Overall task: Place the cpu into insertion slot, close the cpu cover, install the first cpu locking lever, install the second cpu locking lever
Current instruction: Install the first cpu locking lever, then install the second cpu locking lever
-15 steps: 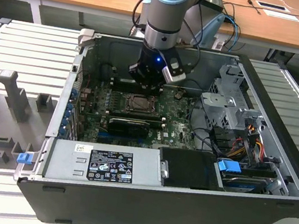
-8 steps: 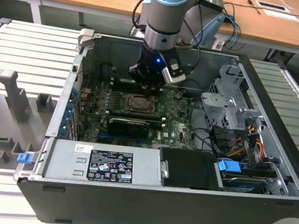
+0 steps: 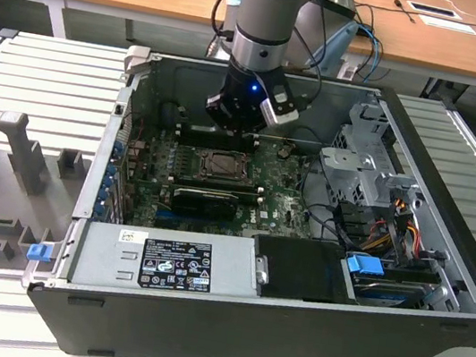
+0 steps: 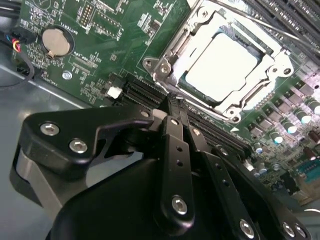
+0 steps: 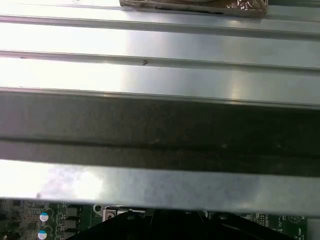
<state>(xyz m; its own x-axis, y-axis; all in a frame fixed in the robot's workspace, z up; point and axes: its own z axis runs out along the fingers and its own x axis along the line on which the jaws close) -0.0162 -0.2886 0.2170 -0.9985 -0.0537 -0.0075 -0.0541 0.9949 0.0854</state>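
Just beside the insertion slot (image 4: 220, 65), the end effector (image 4: 175, 107) hangs closed, empty

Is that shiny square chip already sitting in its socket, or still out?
In. In the second wrist view the cpu lies flat inside the insertion slot, with the cpu cover framing its edges.

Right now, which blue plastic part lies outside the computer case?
The small blue clip at the case's corner on the exterior view's left; the larger blue part sits inside, beside the drive bay.
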